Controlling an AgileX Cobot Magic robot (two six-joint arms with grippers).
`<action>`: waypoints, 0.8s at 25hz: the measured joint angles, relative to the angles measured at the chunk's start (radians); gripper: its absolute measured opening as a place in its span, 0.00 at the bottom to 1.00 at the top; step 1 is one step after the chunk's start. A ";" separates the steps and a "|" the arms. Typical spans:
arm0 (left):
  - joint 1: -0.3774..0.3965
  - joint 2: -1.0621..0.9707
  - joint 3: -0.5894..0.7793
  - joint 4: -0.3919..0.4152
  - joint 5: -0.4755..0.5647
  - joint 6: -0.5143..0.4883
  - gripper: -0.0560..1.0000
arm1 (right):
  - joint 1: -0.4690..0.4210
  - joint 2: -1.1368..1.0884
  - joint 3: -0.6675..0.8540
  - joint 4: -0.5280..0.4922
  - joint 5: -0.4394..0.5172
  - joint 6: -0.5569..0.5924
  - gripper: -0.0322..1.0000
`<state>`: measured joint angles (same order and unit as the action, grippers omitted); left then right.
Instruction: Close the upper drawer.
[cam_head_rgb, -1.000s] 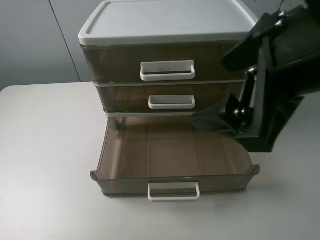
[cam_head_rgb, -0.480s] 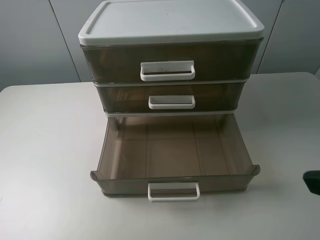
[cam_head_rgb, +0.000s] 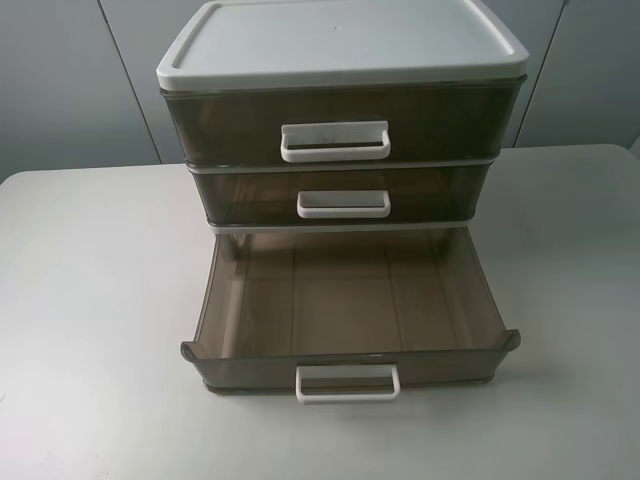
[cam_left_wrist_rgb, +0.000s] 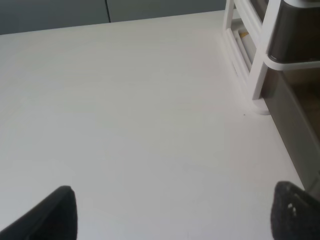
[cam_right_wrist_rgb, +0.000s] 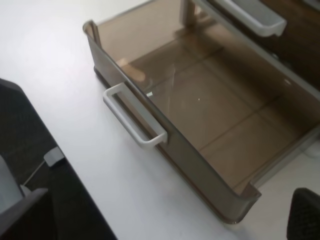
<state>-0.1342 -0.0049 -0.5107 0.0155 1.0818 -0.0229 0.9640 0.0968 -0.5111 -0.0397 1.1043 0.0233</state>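
Observation:
The upper drawer (cam_head_rgb: 230, 125) is the tall smoky-brown one under the white lid, with the widest white handle (cam_head_rgb: 335, 141). It sits pushed in, flush with the cabinet front. Neither gripper shows in the exterior view. My left gripper (cam_left_wrist_rgb: 175, 215) is open and empty, low over bare table beside the cabinet's left side (cam_left_wrist_rgb: 295, 45). My right gripper (cam_right_wrist_rgb: 165, 220) is open and empty; only its dark fingertips (cam_right_wrist_rgb: 305, 215) show, in front of the pulled-out bottom drawer (cam_right_wrist_rgb: 200, 110). The upper drawer is out of both wrist views.
The bottom drawer (cam_head_rgb: 350, 290) is pulled far out and holds nothing; its handle (cam_head_rgb: 347, 383) faces the table's front. The shallow middle drawer (cam_head_rgb: 250, 195) is pushed in. The white table (cam_head_rgb: 90, 300) lies around the cabinet. Its front edge (cam_right_wrist_rgb: 75, 170) is near the drawer handle.
The right arm stood beside the cabinet's right side one second ago. It has drawn back toward the lower right and left the exterior view. The drawers have not moved.

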 joint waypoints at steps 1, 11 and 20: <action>0.000 0.000 0.000 0.000 0.000 0.000 0.75 | 0.000 -0.017 0.000 0.000 -0.002 0.000 0.71; 0.000 0.000 0.000 0.000 0.000 0.000 0.75 | 0.000 -0.095 0.000 0.000 -0.008 0.002 0.71; 0.000 0.000 0.000 0.000 0.000 0.000 0.75 | -0.136 -0.051 0.000 0.000 -0.008 -0.001 0.71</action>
<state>-0.1342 -0.0049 -0.5107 0.0155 1.0818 -0.0229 0.8280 0.0454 -0.5116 -0.0397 1.0962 0.0225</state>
